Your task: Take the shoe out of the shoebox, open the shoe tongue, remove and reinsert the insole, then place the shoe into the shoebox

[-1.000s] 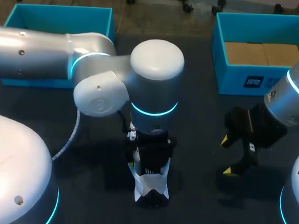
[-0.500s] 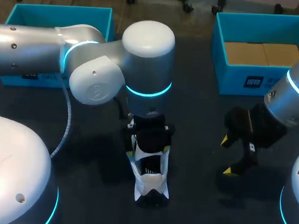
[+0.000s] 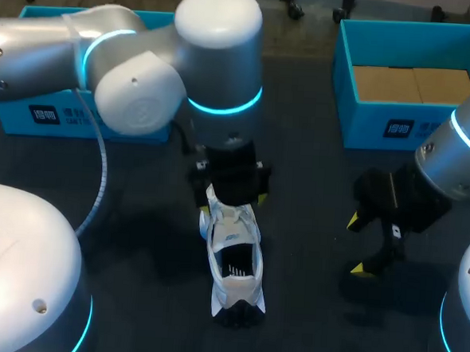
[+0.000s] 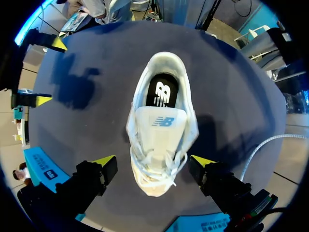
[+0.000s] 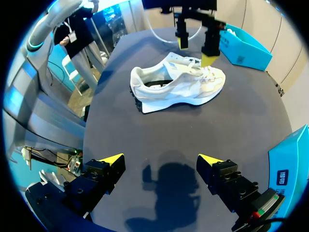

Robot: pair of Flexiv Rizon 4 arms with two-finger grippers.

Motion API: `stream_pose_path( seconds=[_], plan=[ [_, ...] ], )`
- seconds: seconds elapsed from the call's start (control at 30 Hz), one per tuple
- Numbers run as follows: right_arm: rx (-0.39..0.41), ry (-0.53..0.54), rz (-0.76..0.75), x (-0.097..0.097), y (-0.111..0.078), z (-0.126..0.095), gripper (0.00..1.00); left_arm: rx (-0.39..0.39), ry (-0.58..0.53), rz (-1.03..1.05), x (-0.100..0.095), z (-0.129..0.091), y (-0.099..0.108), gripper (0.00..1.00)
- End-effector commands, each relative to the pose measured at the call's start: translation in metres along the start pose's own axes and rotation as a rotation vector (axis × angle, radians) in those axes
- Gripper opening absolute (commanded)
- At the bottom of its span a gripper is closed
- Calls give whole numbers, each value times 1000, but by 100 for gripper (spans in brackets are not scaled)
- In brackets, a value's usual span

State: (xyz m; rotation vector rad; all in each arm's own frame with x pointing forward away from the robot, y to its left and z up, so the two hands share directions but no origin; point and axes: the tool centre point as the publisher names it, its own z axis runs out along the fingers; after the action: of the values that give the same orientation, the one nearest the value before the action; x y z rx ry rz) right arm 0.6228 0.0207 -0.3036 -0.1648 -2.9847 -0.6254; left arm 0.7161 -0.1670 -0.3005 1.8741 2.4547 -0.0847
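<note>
Dark table (image 3: 311,228) holds the shoe (image 3: 234,260), toe seemingly under the left end effector (image 4: 153,162), open and empty.

The white sneaker (image 3: 234,260) stands upright on its sole. Its laced toe end is under the left gripper (image 4: 153,162), between the spread fingers and clear of both, with the heel pointing away. The white tongue (image 4: 161,126) bears a blue mark, and behind it a black insole (image 4: 161,93) lies inside. The open blue shoebox (image 3: 366,124), lined with cardboard, sits well apart from that gripper.

A dark matte table (image 3: 304,228) spans left to right, soft shadows lying on it under even light.
</note>
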Motion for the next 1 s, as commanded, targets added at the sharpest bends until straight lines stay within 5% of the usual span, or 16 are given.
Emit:
stream_pose_path(
  seconds=[0.03, 0.1, 0.23, 0.8, 1.0],
  plan=[
    [2, -1, -1, 0, 0, 1, 100, 25, -18, 7, 11, -19, 6, 60],
    [2, -1, -1, 0, 0, 1, 100, 54, -19, 21, 12, -21, 6, 40],
    [2, -1, -1, 0, 0, 1, 100, 73, -9, 48, 15, -10, -6, 29],
    [2, -1, -1, 0, 0, 1, 100, 147, 42, 118, 7, 54, -40, 29],
    [2, -1, -1, 0, 0, 1, 100, 127, 8, 123, 12, 32, -40, 31]
  ],
)
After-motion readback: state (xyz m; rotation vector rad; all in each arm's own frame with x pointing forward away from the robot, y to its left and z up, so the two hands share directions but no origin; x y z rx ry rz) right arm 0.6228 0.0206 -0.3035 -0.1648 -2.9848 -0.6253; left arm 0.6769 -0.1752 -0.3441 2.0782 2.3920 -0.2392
